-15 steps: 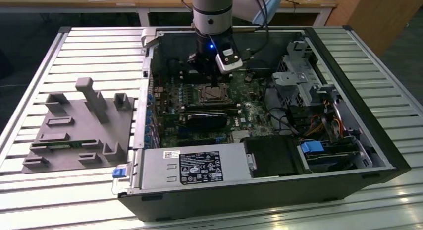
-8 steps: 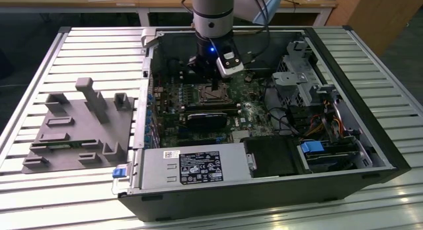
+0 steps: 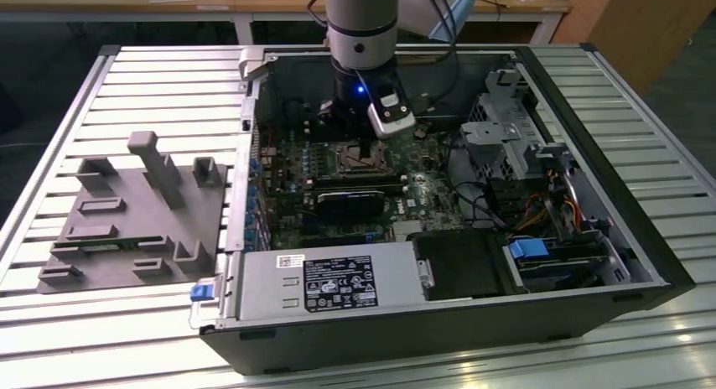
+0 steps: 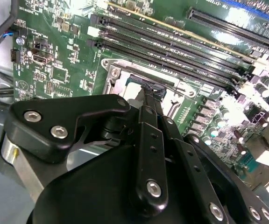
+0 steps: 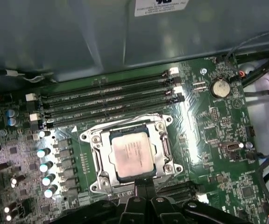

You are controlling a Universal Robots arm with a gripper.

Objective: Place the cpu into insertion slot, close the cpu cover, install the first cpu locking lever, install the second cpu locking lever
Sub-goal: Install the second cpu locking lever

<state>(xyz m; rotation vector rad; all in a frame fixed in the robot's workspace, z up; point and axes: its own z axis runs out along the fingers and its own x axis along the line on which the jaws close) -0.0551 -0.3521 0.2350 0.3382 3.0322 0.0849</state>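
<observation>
Silvery metal frames the insertion slot [image 5: 131,156] on your dark green motherboard [image 5: 204,140], and in the first wrist view the cpu [image 5: 132,154], a pale square chip with a matte, faintly printed top, lies flat inside it. The cpu cover [image 5: 164,150], a thin bright frame plate with a square window, appears to lie down around the chip, held at its corners by round screw heads. Four long, narrow black memory slots [image 5: 109,100] run just beside the socket. Your gripper [image 5: 141,193] hangs over the socket's edge, its black, bolted finger links drawn close together to a narrow tip; it pinches nothing. In the exterior view the arm [image 3: 360,28] reaches down into the open computer case [image 3: 582,129], which rests on a ribbed metal table [image 3: 134,95] next to a grey moulded fixture [image 3: 134,213].
</observation>
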